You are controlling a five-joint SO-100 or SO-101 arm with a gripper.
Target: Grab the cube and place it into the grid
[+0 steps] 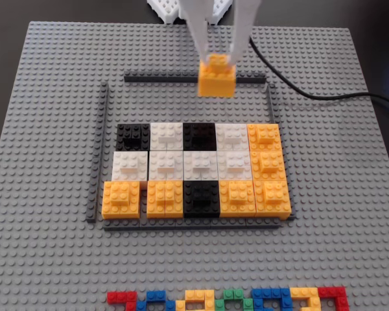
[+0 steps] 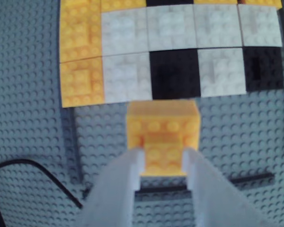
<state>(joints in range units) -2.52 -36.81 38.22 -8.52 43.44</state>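
A: Cube (image 1: 216, 80) is where, exactly?

B: Between my two white fingers (image 1: 196, 29). My tool (image 1: 218, 61) is closed on the small raised brick on top of it, one finger on each side, and the cube hangs clear of the grey studded table (image 1: 45, 129). In the fixed view it sits in front of the thin dark strip (image 1: 162, 78) at the far side of the frame, covering part of that strip.

A: And the wrist view?

B: Same grip. My tool (image 2: 163, 158) comes in from the bottom edge, both fingers (image 2: 128, 175) pressed against the raised brick, with the orange-yellow cube (image 2: 163, 127) just below the nearest row of the grid (image 2: 175, 52) as that picture shows it. It lines up roughly with a black cube (image 2: 174, 73) in that row.

A: What does the grid look like?

B: In the fixed view the grid (image 1: 198, 170) has three rows of five cubes. Far row: black, white, black, white, orange. Middle row: four white, then orange. Near row: orange, orange, black, orange, orange. Dark strips run along its left, right and near sides too, and a band of bare studs lies between the far row and the far strip. My cube is above that band's far edge.

A: Anything else around?

B: A row of small coloured bricks (image 1: 227, 299) at the near edge of the table, and a black cable (image 1: 311, 91) trailing off to the right in the fixed view.
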